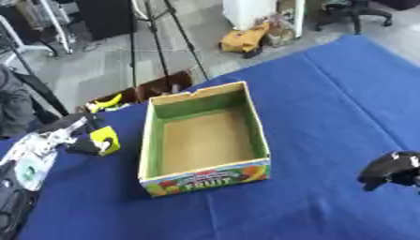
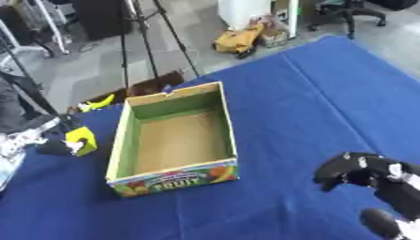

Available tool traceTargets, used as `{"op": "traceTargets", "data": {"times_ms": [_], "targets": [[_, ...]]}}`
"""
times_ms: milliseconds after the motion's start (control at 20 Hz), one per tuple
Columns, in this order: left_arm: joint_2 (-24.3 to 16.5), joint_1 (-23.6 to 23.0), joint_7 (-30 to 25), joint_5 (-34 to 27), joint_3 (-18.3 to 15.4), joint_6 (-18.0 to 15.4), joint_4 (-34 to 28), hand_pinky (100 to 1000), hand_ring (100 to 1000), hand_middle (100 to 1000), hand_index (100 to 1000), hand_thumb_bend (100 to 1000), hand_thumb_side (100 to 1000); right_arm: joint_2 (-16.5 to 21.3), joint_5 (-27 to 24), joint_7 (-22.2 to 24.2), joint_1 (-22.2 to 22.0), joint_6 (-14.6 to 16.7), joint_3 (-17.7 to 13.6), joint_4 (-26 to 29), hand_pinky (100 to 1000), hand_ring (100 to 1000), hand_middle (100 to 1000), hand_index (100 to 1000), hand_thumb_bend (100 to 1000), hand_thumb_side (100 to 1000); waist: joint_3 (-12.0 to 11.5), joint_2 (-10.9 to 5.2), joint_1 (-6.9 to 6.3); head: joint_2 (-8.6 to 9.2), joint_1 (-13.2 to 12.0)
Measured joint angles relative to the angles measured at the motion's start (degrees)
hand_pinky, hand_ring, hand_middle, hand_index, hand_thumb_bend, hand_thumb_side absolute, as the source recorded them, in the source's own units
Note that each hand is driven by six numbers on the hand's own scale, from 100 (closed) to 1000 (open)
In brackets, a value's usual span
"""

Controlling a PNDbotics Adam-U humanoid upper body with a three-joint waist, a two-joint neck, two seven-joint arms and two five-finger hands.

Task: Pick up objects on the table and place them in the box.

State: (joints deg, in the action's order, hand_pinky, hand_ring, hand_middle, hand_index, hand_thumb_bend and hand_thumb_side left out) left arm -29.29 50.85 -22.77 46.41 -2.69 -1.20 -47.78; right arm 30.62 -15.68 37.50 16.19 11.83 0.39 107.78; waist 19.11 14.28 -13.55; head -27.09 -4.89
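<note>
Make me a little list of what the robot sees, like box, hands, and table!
box: cardboard fruit box, open, nothing inside
yellow object: left of the box, at the left hand
left hand: fingers round the yellow object
right hand: open, holding nothing, right of the box
banana: at the table's far edge
table: blue cloth

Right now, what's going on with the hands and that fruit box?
Left hand shut on small yellow block, left of open cardboard fruit box. Right hand open, holding nothing. Box interior bare; nothing blocking.
</note>
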Motion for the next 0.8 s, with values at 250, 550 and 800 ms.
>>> {"op": "traceTargets", "data": {"times_ms": [250,550,800], "targets": [[0.0,-0.4,-2.5,-0.2,0.0,0.4,0.1,826,764,741,907,420,363,0.0,0.0,0.0,0.0,0.0,0.0,0.0,693,762,729,784,422,604,0.0,0.00,0.00,0.00,0.0],[0.0,-0.7,-6.0,-0.5,0.3,0.9,0.4,786,671,685,885,404,377,0.0,0.0,0.0,0.0,0.0,0.0,0.0,693,762,729,783,424,603,-0.2,0.00,0.01,0.00,0.1],[0.0,-0.9,-8.8,-0.4,0.4,1.9,0.7,766,646,670,859,372,368,0.0,0.0,-0.1,0.0,0.1,0.0,0.0,693,761,729,783,427,601,-0.4,0.00,0.21,0.01,0.2]]}}
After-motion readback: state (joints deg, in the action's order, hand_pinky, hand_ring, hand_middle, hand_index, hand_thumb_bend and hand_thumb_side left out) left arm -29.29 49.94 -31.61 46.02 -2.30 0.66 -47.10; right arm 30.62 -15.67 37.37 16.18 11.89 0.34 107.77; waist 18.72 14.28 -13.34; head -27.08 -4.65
